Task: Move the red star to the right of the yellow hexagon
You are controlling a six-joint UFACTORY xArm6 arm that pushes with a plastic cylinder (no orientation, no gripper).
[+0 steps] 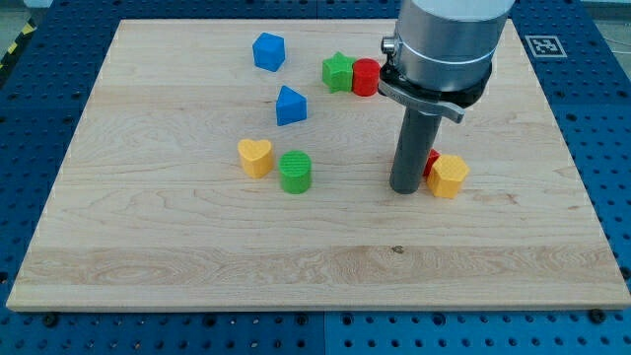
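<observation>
- Resting on the tabletop (148,247), my tip (405,189) touches the red star (432,161), placed to shove it.
- Star sits mostly hidden, left of the yellow hexagon (449,177), touching it; task unfinished.
- No hand fitted; nothing gripped.

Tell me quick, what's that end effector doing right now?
My tip: a plain rod, nothing to open or close, holding nothing, beside the red star, left of the yellow hexagon.

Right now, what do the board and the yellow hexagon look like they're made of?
The board looks like pale, unvarnished wood: long grain streaks and a small dark knot show, with little shine. The yellow hexagon, just right of my tip, looks like matte plastic, probably moulded or printed: even colour, soft edges. I can't confirm either.
</observation>
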